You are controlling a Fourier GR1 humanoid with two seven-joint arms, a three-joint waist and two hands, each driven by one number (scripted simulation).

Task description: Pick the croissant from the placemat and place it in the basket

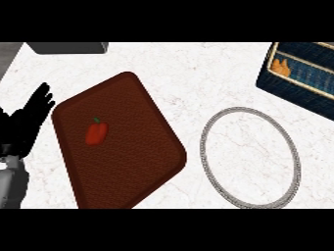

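L hand (21, 122) rests at left edge, fingers straight, slightly spread, holding nothing. Croissant (281, 67) lies inside basket (307, 95), top right, by its left wall. Placemat (126, 147) has 1 red pepper (96, 132) on it. Plate (250, 157) btw placemat & basket.

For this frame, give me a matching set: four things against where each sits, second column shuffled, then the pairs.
1 pepper
2 orange item
3 plate
4 left hand

a at the view's left edge, open, fingers up
b in the basket
c on the placemat
d right of the placemat

Pairs: 1-c, 2-b, 3-d, 4-a
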